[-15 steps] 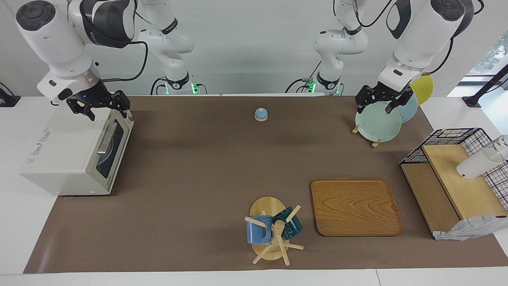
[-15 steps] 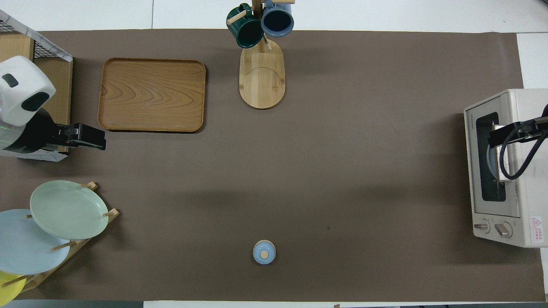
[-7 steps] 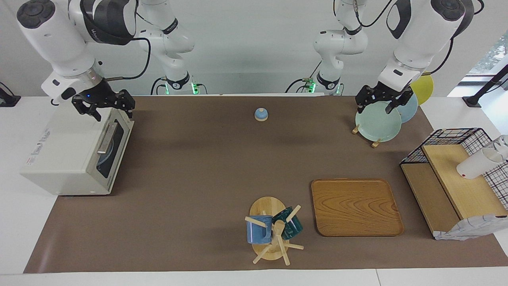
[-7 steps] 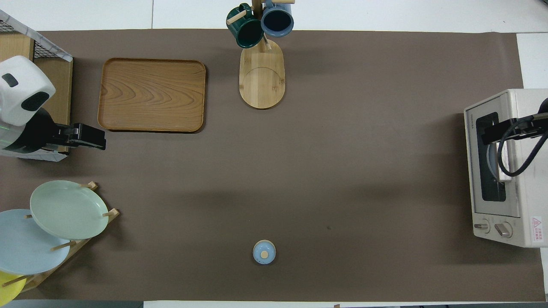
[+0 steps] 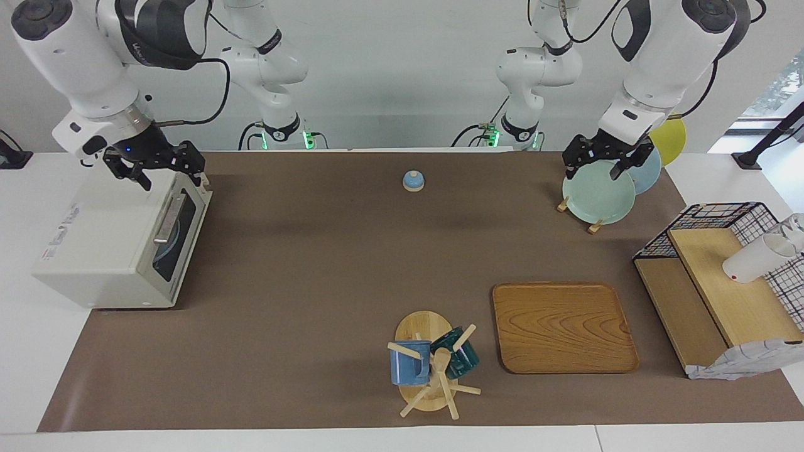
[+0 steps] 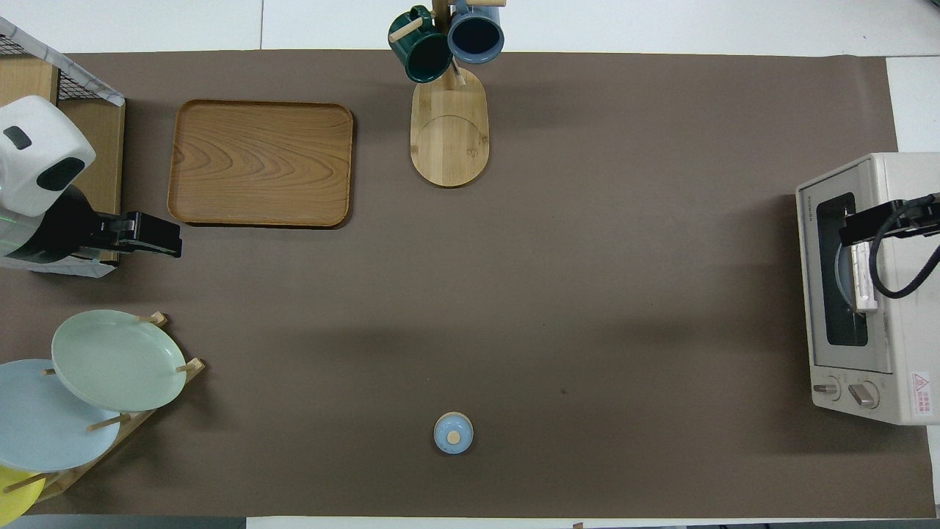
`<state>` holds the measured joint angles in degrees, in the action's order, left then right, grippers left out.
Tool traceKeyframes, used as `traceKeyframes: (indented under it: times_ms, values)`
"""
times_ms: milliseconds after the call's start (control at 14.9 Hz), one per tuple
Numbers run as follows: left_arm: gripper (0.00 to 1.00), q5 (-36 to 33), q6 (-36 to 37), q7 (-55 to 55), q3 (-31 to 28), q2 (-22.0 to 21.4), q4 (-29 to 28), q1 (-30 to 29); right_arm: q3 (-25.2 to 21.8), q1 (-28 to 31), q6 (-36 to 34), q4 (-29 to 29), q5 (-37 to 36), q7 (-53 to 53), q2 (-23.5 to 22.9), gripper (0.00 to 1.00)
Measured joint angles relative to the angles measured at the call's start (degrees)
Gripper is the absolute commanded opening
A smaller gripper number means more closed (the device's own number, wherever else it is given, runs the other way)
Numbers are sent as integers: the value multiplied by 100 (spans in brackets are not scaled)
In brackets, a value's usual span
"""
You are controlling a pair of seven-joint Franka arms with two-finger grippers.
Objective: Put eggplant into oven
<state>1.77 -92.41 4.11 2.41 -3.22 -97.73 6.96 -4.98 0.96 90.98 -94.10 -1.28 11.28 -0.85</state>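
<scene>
The off-white toaster oven (image 5: 107,251) stands at the right arm's end of the table with its dark glass door shut; it also shows in the overhead view (image 6: 907,330). A pale blue round shape shows through the glass. The eggplant is not in view in either frame. My right gripper (image 5: 157,169) hangs open and empty over the oven's top edge by the door, and shows in the overhead view (image 6: 852,228). My left gripper (image 5: 597,166) waits open and empty in the air beside the plate rack, and shows in the overhead view (image 6: 158,242).
A rack of plates (image 5: 600,194) and a black wire basket shelf (image 5: 722,276) stand at the left arm's end. A wooden tray (image 5: 562,326) and a mug tree (image 5: 433,364) are farther from the robots. A small blue bell (image 5: 412,181) sits nearer the robots.
My right gripper has barely moved over the oven top. The left arm has not moved.
</scene>
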Motion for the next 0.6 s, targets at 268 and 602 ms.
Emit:
traceKeyframes:
  times_ms: [268, 602]
  values:
    - [100, 0, 0, 0, 0, 0, 0, 0, 11, -46, 0, 17, 21, 0, -8, 100]
    - [100, 0, 0, 0, 0, 0, 0, 0, 10, -56, -1, 30, 32, -1, -8, 100]
